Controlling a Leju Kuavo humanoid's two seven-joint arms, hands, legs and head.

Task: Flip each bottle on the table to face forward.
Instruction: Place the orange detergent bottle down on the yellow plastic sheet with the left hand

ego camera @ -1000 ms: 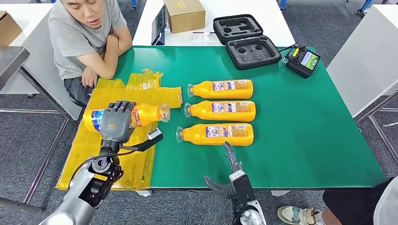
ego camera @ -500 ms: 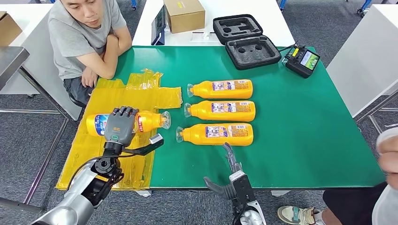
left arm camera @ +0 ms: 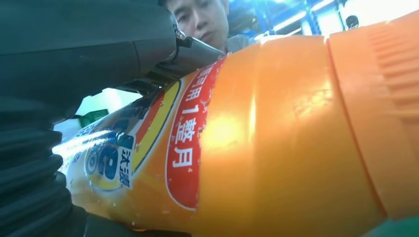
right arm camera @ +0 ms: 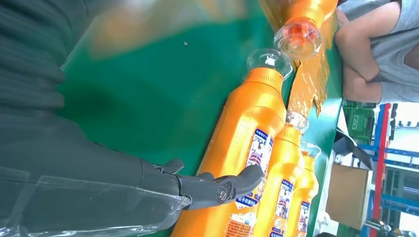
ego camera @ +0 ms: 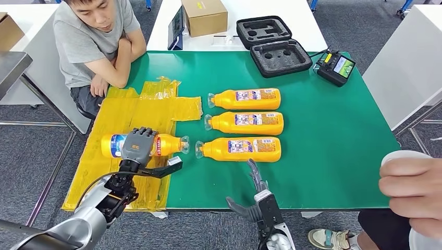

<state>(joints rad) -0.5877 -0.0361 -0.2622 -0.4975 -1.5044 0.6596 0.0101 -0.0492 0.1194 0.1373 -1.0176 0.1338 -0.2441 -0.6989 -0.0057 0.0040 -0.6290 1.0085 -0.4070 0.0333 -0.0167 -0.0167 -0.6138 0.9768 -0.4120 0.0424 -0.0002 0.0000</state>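
Observation:
My left hand (ego camera: 137, 145) grips an orange bottle (ego camera: 166, 145) lying sideways over the yellow plastic sheet (ego camera: 120, 112), its clear cap pointing right. Up close in the left wrist view, that bottle (left arm camera: 276, 138) shows its red and blue front label under my fingers (left arm camera: 89, 44). Three more orange bottles lie in a column on the green table (ego camera: 333, 151): far (ego camera: 245, 98), middle (ego camera: 245, 123) and near (ego camera: 240, 149), all with white label sides up and caps to the left. My right hand (ego camera: 256, 195) hangs open just below the near bottle (right arm camera: 247, 143), fingers (right arm camera: 217, 187) spread beside it.
A person sits at the table's far left corner (ego camera: 96, 41). Another person's hand (ego camera: 412, 182) reaches in at the right edge. A black foam case (ego camera: 273, 44), a controller (ego camera: 336, 66) and a cardboard box (ego camera: 205, 15) stand at the back.
My left hand has lowered the gripped bottle towards the table. A person's hand has come further into view at the right. My right hand has stayed still.

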